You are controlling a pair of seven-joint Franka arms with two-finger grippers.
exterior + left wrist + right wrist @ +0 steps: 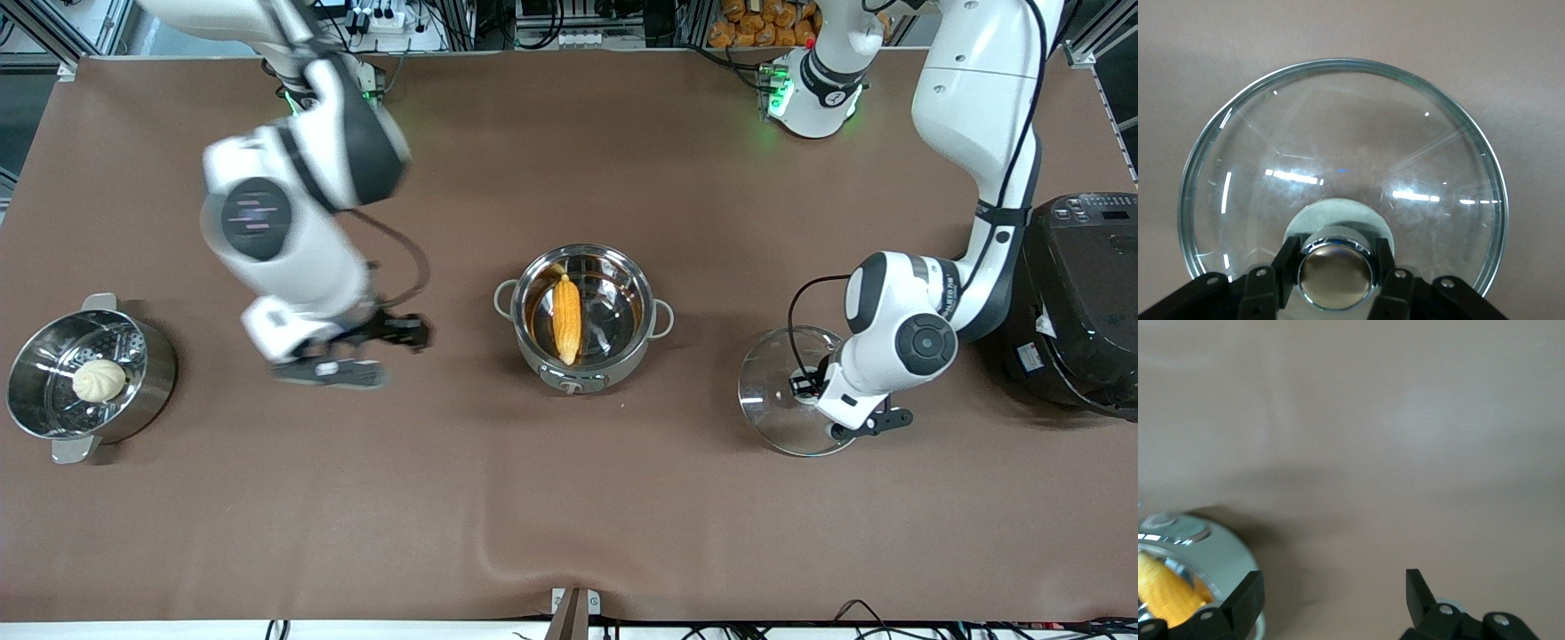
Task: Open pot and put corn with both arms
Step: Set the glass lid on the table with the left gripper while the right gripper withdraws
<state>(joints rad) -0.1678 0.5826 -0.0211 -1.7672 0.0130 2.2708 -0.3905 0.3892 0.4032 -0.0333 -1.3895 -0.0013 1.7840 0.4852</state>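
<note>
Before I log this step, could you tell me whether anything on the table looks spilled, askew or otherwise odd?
Nothing stands out. The corn lies inside the open pot. The glass lid is held just above the table toward the left arm's end, with the left end effector around its knob. The right end effector is open over bare table beside the pot.

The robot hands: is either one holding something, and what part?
The left tool grips the glass lid by its knob, the lid just above the table. The right tool is open and holds nothing, above the table beside the pot.
</note>
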